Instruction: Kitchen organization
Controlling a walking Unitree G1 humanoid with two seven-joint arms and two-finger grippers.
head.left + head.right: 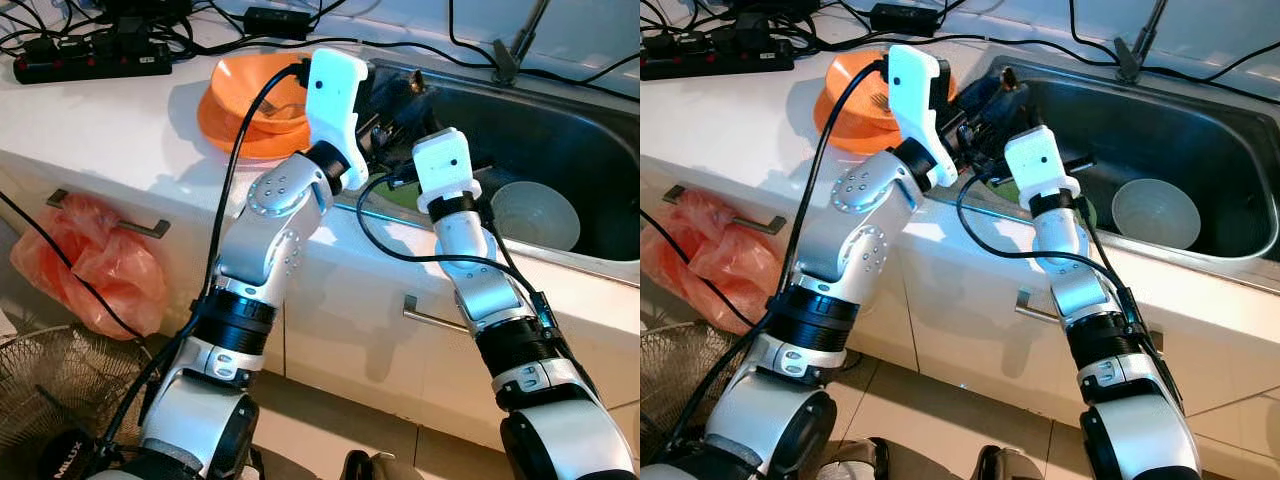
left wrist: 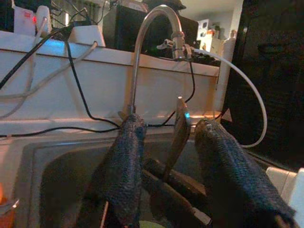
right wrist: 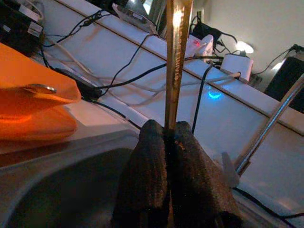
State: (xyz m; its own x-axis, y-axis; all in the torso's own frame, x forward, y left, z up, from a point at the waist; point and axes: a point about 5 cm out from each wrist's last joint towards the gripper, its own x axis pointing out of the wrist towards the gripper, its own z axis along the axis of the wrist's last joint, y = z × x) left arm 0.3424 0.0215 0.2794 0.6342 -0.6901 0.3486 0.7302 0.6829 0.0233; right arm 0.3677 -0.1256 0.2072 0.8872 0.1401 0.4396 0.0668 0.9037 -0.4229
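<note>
Both arms meet over the left rim of the steel sink (image 1: 590, 150). My right gripper (image 3: 166, 127) is shut on the handle of a slim metal utensil (image 3: 176, 57), which stands straight up from its fingers. My left gripper (image 2: 168, 122) is open, one finger on each side of that same utensil (image 2: 179, 130), not closed on it. From the head, the two grippers overlap in a dark cluster (image 1: 400, 115) at the sink's near left corner. A white bowl (image 1: 535, 215) sits in the basin. Stacked orange bowls (image 1: 245, 105) holding a fork (image 3: 40, 88) rest on the counter left of the sink.
A faucet (image 1: 512, 50) rises behind the sink. A black power strip (image 1: 90, 62) and many cables lie along the counter's back. Something green (image 1: 1008, 186) lies in the sink under the grippers. An orange plastic bag (image 1: 90, 265) hangs from a drawer handle, with a wire fan guard (image 1: 50, 390) below.
</note>
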